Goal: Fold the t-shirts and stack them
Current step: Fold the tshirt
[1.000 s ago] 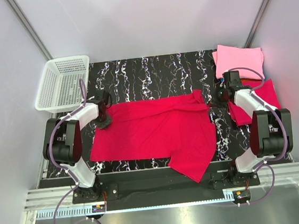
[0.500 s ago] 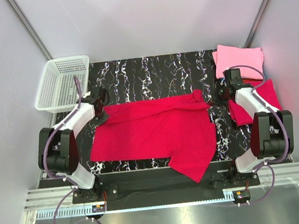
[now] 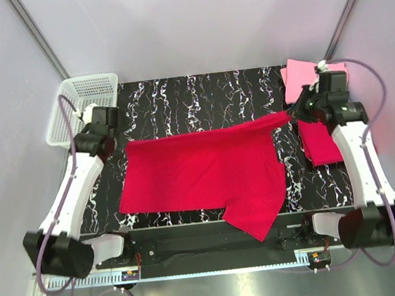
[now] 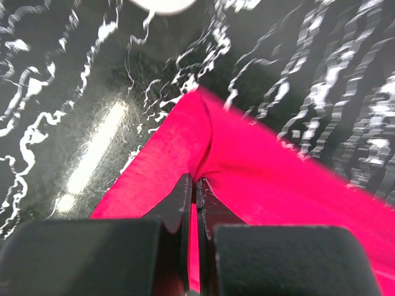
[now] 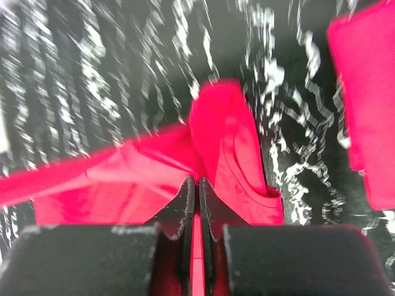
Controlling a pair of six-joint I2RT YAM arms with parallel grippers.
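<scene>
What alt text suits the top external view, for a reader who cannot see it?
A crimson t-shirt lies spread on a black marbled table, its far corners pinched in the shut jaws of the left arm and right arm. White mesh basket far left; folded pink shirt and folded red shirt far right.

So the big red t-shirt (image 3: 207,175) lies spread on the black marbled table (image 3: 199,95), with one flap hanging off the near edge. The left gripper (image 3: 119,142) is at its far left corner. The right gripper (image 3: 291,115) pinches the far right corner, pulled taut into a point. Off to the right, a folded red t-shirt (image 3: 321,145) sits just in front of a folded pink t-shirt (image 3: 295,81). There's a white basket (image 3: 98,80) at the far left.
</scene>
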